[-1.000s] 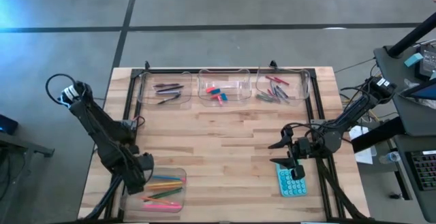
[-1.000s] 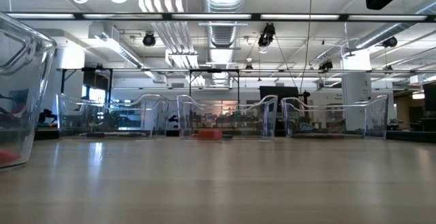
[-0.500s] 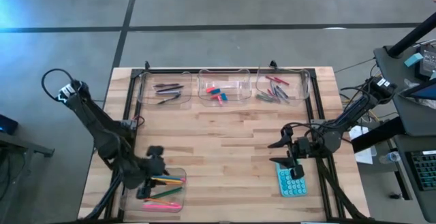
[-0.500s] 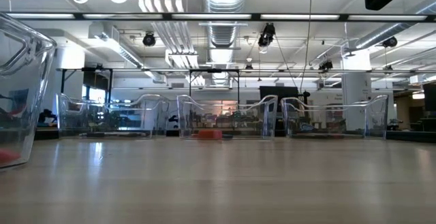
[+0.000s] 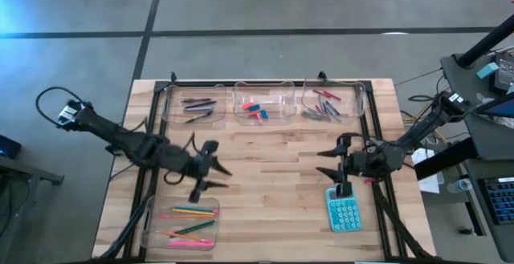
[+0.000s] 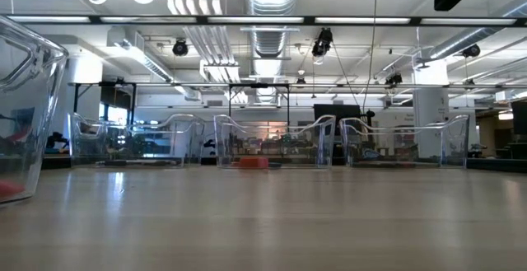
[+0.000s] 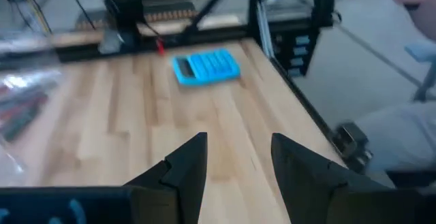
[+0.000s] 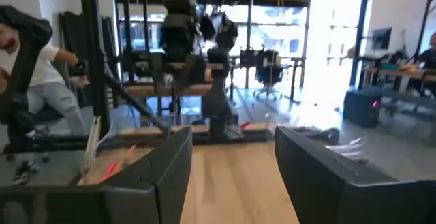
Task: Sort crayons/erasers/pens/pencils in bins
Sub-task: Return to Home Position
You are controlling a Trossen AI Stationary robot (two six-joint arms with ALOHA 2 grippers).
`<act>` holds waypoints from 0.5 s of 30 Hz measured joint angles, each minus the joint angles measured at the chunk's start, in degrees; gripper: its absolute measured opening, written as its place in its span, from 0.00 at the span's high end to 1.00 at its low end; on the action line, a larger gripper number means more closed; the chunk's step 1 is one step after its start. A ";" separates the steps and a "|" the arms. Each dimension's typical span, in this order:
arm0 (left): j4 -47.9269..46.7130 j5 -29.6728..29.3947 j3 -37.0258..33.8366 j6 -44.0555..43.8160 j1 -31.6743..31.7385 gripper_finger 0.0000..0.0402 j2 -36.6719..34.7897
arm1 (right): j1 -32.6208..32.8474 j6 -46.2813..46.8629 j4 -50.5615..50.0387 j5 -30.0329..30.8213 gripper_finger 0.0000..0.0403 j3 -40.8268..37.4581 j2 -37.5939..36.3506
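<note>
Three clear bins stand along the far edge: one with dark pens (image 5: pixel 197 103), one with pink and blue erasers (image 5: pixel 257 107), one with crayons (image 5: pixel 325 105). A fourth bin (image 5: pixel 152 225) at the near left holds bright pencils (image 5: pixel 191 222). My left gripper (image 5: pixel 221 177) hovers open above bare table just beyond that bin, pointing toward the table's right; the left wrist view shows nothing between its fingers (image 7: pixel 238 149). My right gripper (image 5: pixel 321 162) hovers open at the right, pointing toward the left, also empty (image 8: pixel 231 149).
A teal calculator (image 5: pixel 344 213) lies flat near the right front corner, just below my right arm, and also shows ahead of my left gripper (image 7: pixel 206 66). A black frame rail (image 5: pixel 373 119) runs along the table's sides. Bare wood lies between the two grippers.
My left gripper has risen from over the pencils bin and swung toward the far edge and the table's middle, tipping up from pointing down and rolling until it points toward the right. It stays open and empty. My right gripper has drawn slightly away from the calculator.
</note>
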 joint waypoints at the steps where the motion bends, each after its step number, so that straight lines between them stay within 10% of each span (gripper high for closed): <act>1: 1.17 1.02 -0.29 0.97 1.66 0.63 -0.42 | -0.06 -1.13 -0.23 0.00 0.51 0.00 -1.31; 15: 16.76 6.85 -11.80 5.16 12.67 0.63 -10.71 | -1.44 -0.78 -29.97 2.58 0.51 0.00 -29.72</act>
